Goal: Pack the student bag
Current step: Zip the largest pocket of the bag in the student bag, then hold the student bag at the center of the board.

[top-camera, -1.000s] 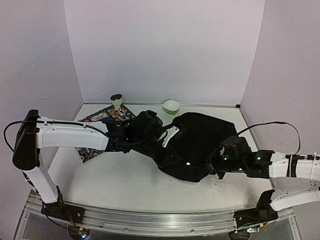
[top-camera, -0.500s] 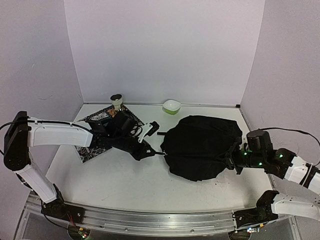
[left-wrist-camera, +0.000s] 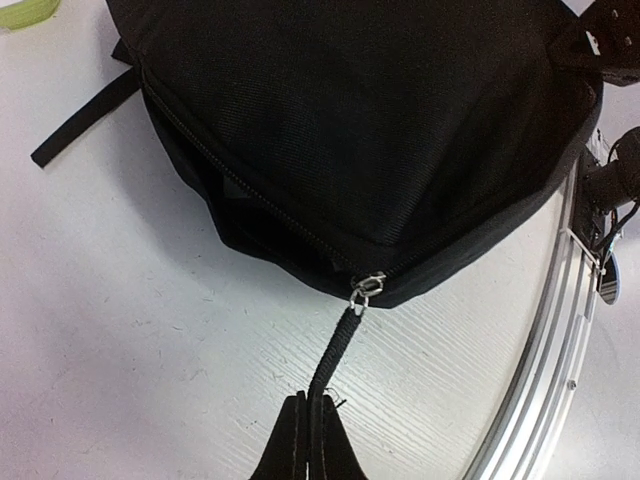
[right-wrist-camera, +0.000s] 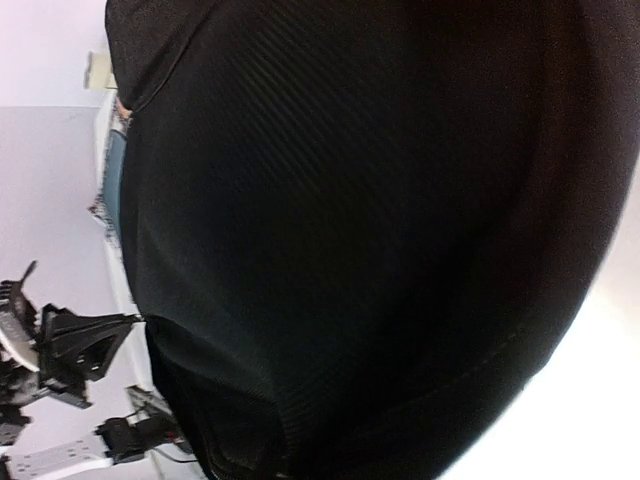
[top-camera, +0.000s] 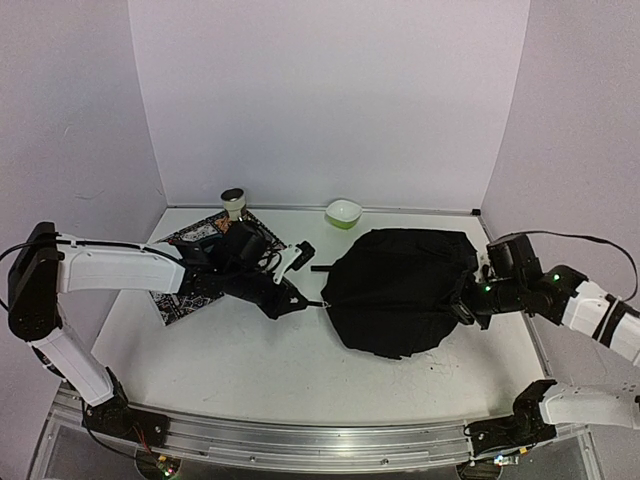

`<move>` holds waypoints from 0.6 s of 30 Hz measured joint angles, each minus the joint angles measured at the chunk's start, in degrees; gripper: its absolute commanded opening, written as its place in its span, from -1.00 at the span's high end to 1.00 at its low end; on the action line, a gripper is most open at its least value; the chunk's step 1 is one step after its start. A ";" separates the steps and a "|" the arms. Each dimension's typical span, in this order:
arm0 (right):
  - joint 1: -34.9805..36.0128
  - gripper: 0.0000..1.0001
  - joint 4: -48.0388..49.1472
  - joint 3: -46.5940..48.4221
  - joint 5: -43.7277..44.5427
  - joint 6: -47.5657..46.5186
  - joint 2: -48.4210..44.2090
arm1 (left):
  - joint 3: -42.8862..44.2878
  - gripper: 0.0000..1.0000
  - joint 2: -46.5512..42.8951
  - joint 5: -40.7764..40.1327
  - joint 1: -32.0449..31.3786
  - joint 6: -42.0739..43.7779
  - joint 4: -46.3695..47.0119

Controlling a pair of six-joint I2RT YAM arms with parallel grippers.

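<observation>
Low in the left wrist view, the left tool (left-wrist-camera: 308, 440) is clamped tight on the black cord zip pull (left-wrist-camera: 335, 350) of the large black soft fabric student bag (left-wrist-camera: 380, 120), lying right of centre on the worktop (top-camera: 250, 350). At its right edge sits the right tool (top-camera: 470, 305), its opening impossible to tell. Zipping seems in hand; next needs a steady pull along the zip.

Pale lilac walls (top-camera: 330, 100) close in a white, scuffed worktop (top-camera: 250, 355) on three sides, evenly lit, with an aluminium rail (top-camera: 320, 436) along its near edge.
</observation>
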 measured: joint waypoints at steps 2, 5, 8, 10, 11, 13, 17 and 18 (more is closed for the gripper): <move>-0.62 0.56 -1.45 2.37 0.78 -3.69 2.97 | 0.52 1.00 -0.02 0.10 -0.32 -0.02 -1.25; -1.48 0.37 -3.08 4.96 2.30 -9.01 5.52 | 1.70 1.00 -0.02 0.44 -1.64 -0.59 -2.96; -1.66 0.20 -4.63 7.35 3.37 -15.24 5.57 | 3.41 1.00 0.17 1.97 -3.66 -2.34 -3.17; -1.45 0.08 -5.05 9.25 3.44 -19.03 5.26 | 5.20 1.00 1.01 3.24 -5.17 -3.66 -2.95; -1.16 0.03 -5.03 10.27 3.51 -20.92 5.02 | 6.30 1.00 1.64 3.99 -5.93 -4.46 -2.82; 0.31 -0.07 -4.80 11.67 3.56 -23.98 4.43 | 8.61 1.00 3.11 5.76 -7.43 -5.65 -1.89; 6.42 -0.22 -3.73 12.12 4.08 -28.39 3.78 | 12.75 1.00 6.22 8.41 -9.49 -7.40 -0.81; 8.55 -0.25 -3.04 11.76 4.39 -29.40 3.78 | 13.73 1.00 7.03 9.07 -9.81 -7.74 -0.72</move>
